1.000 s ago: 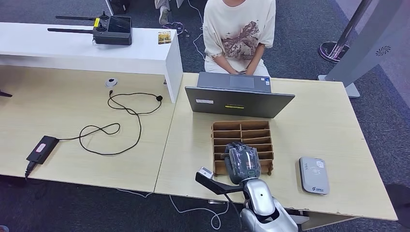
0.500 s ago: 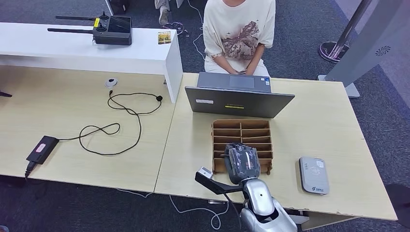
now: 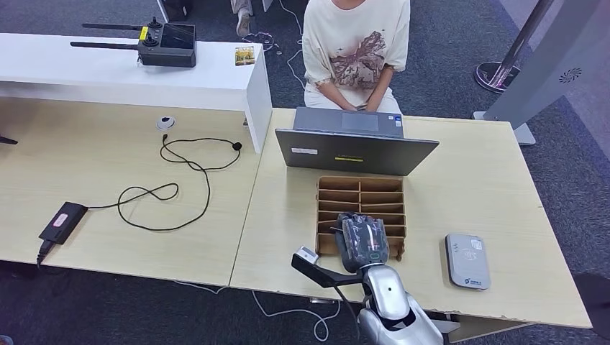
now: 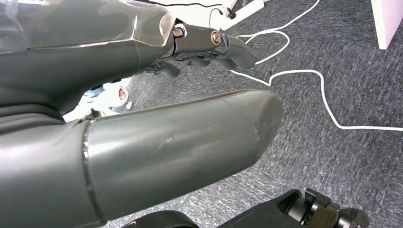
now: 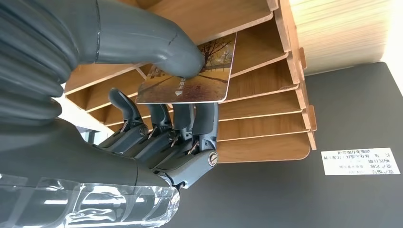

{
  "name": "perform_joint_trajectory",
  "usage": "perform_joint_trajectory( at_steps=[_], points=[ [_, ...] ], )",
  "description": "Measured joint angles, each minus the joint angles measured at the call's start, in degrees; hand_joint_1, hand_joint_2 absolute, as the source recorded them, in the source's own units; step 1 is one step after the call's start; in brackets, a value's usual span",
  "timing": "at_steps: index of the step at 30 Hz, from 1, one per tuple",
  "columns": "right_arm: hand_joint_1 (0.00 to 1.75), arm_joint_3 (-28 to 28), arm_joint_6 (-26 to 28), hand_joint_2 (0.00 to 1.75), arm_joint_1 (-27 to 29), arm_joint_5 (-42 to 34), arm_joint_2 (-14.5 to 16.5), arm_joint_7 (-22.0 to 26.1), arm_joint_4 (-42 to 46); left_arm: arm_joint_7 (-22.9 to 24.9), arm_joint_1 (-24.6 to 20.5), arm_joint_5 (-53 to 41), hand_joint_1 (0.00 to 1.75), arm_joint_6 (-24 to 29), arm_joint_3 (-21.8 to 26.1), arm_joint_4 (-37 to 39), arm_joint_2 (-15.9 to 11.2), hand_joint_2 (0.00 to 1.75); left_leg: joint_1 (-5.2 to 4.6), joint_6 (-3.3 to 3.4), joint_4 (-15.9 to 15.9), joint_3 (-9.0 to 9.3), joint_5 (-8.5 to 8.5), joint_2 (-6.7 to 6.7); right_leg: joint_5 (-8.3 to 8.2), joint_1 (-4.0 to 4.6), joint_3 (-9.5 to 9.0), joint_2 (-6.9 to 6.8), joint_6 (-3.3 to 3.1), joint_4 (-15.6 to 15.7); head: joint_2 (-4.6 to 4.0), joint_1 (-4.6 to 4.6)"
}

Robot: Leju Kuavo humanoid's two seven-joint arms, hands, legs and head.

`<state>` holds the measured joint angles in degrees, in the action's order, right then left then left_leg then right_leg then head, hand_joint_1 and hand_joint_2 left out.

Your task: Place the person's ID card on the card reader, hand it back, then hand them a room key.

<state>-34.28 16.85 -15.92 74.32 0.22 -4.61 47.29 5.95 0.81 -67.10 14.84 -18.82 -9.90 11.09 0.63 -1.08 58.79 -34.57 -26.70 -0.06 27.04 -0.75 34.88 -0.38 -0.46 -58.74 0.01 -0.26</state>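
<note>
**A:** Start nearest you. Your right hand (image 3: pixel 363 241) sits over the near end of the wooden card rack (image 3: pixel 360 188), which stands close to the front edge of the right-hand desk (image 3: pixel 489 180). What is it doing?

**B:** In the right wrist view it pinches a room key card (image 5: pixel 190 71) with a tree-and-sunset picture, thumb on the printed face and fingers (image 5: pixel 199 121) curled behind it. The card lies against the rack's wooden dividers; you cannot tell whether it is fully clear of its slot.

**A:** So which step are you on?

**B:** Judging by the key card in hand, the last one: fetching the room key. No ID card lies on the card reader (image 3: pixel 467 260), which is on the same desk towards its front right corner, well apart from the rack.

**A:** And your left hand (image 4: pixel 142 142)?

**B:** It hangs off the desk over the carpet and white cables, holding nothing, thumb apart from the fingers.

**A:** What does the next move ask of you?

**B:** Lift the card free without catching a divider, keeping the pinch firm. Then carry it up and over the open laptop (image 3: pixel 354 147), which stands just past the rack, to the person (image 3: pixel 356 50) seated at the far edge. Their hands rest in their lap, so reach well forward.
</note>
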Motion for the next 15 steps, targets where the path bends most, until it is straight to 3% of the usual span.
perform_joint_trajectory(
  at_steps=[9,15],
  points=[
    [1.51,0.1,-0.3,1.75,0.0,0.1,0.0,0.0,0.3,0.0,0.0,0.0,0.0,0.1,-0.1,0.0,0.0,0.0,0.0,0.0,0.0,0.0,0.0,0.0,0.0,0.0,0.0,0.0,0.0,0.0,0.01,0.0],
    [1.73,0.2,-0.4,1.75,0.1,0.9,0.0,0.3,0.5,0.1,0.0,0.0,0.0,0.1,-0.1,0.0,0.0,0.0,0.0,0.0,0.0,0.0,0.0,0.0,0.0,0.0,0.0,0.0,0.0,0.0,-0.01,0.0]
  ],
)
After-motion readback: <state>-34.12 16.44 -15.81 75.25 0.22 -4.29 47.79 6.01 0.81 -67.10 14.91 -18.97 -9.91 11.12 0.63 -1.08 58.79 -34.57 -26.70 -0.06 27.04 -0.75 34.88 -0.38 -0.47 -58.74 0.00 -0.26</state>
